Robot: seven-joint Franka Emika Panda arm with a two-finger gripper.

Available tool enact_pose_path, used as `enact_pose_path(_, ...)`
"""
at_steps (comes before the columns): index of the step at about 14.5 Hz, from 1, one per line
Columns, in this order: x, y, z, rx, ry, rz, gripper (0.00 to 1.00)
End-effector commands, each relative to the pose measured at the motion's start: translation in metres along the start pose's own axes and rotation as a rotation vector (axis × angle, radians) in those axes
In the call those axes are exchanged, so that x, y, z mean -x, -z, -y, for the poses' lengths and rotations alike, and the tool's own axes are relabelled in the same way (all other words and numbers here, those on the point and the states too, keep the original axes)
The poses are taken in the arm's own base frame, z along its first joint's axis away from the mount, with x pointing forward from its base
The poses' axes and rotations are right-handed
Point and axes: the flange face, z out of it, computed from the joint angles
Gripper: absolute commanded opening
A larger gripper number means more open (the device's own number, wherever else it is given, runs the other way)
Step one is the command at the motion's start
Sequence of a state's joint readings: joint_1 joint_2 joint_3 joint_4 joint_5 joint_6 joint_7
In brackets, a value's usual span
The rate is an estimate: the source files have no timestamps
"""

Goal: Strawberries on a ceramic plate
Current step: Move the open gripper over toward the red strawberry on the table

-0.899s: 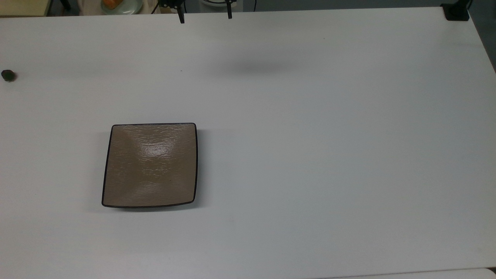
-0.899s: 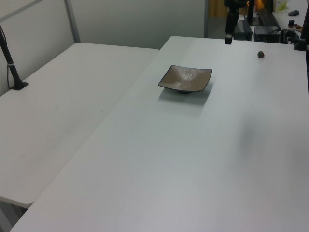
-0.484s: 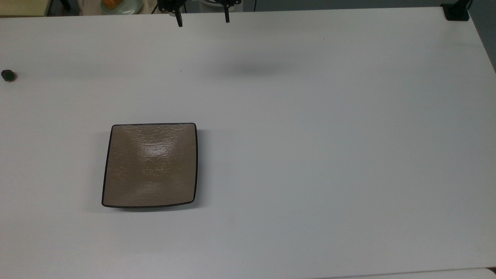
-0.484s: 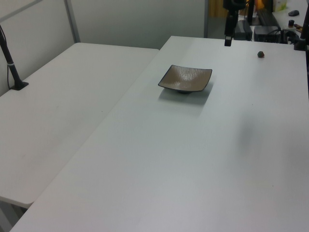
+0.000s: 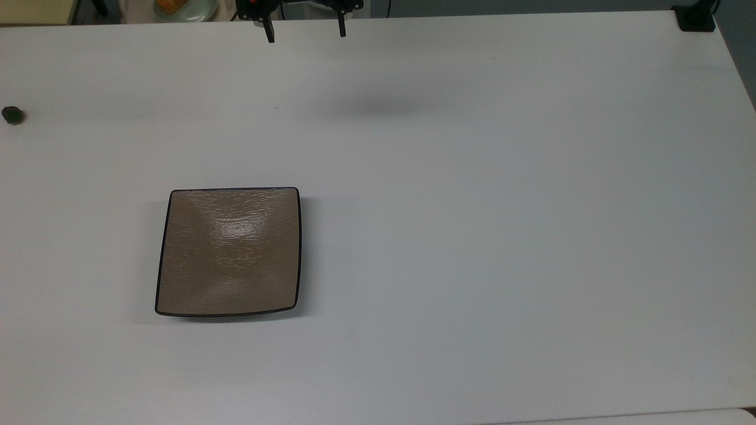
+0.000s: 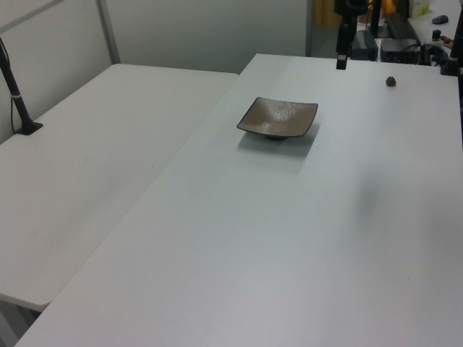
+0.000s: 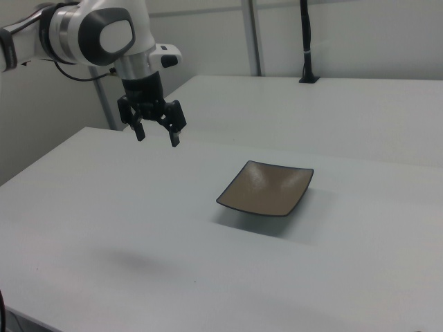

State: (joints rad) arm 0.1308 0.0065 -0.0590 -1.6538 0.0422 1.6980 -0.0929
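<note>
Illumination is even, diffuse and overhead, with a cool grey cast. The worktop (image 5: 472, 236) carries a soft blurred shadow patch at the top view's upper centre. The ceramic plate (image 5: 229, 252) shows central glare and casts a faint shadow. Focus is mildly soft throughout.

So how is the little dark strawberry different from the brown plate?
The strawberry is tiny, round and dark; the plate is far bigger, square, tan and shiny. The strawberry sits near the top view's left edge; the plate lies nearer the middle. Both rest on the white table, apart from the pincer.

Top view overhead, side views oblique – opposed
</note>
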Motion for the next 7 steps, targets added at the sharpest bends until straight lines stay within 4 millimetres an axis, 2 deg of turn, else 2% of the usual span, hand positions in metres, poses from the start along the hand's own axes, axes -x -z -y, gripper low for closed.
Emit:
enact_pose_path(1,0.0,0.001,-0.003,-0.011,-0.012,-0.016,1.0)
enact_pose_path(7,0.001,0.007,-0.02,-0.005,0.057,-0.025,1.0)
